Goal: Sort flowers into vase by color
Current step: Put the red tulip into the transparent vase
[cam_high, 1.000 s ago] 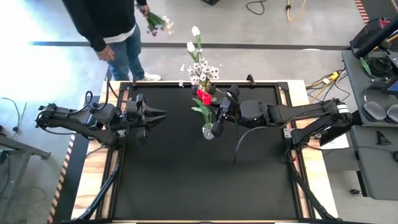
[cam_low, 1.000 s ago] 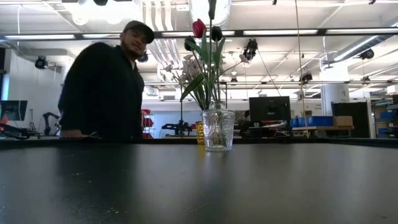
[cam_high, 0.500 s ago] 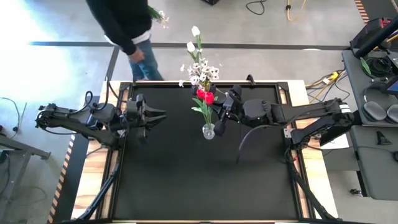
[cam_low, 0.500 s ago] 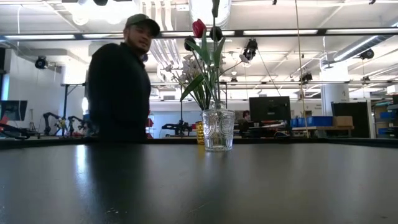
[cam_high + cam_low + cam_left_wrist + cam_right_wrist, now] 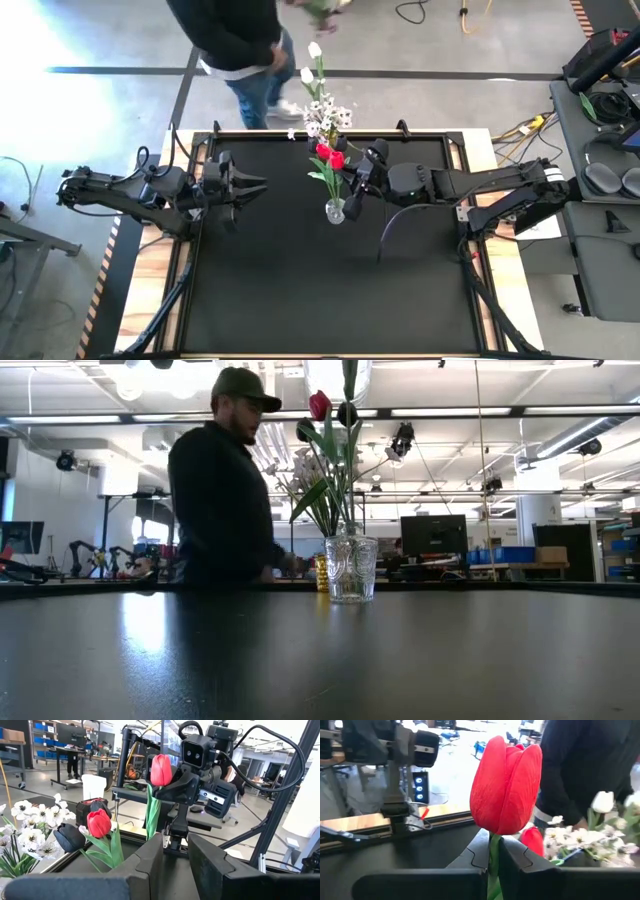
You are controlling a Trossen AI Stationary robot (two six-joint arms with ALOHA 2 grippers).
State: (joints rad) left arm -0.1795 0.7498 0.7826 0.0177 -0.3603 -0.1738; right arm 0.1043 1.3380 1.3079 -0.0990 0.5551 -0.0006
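Note:
A glass vase [image 5: 336, 210] stands near the table's middle and holds a red tulip [image 5: 99, 822]; a dark tulip [image 5: 69, 837], white tulips [image 5: 312, 62] and white blossom sprays [image 5: 322, 115] stand behind it. In the low view the vase [image 5: 351, 568] stands upright with its red tulip above it. My right gripper [image 5: 352, 186] is just right of the vase, shut on another red tulip [image 5: 506, 785]. My left gripper [image 5: 258, 185] waits open at the table's left, pointing toward the vase. My right gripper pinches the red tulip's green stem [image 5: 493, 855] just below the bloom, between its two fingers [image 5: 520, 857]. The fingers come level from the table's right and lie across the stem. The tulip stands upright, its bloom [image 5: 161, 770] higher than the other red tulip. Where its lower end sits is hidden.
A person [image 5: 240, 40] in dark clothes walks past the table's far edge, carrying more flowers [image 5: 320, 8]. A loose black cable [image 5: 390, 228] from the right arm curves over the table right of the vase. Bare black tabletop [image 5: 320, 300] lies on the near side.
The person has walked along the far edge from the table's left toward its middle, carrying the flowers. Both arms and the vase have stayed about where they were.

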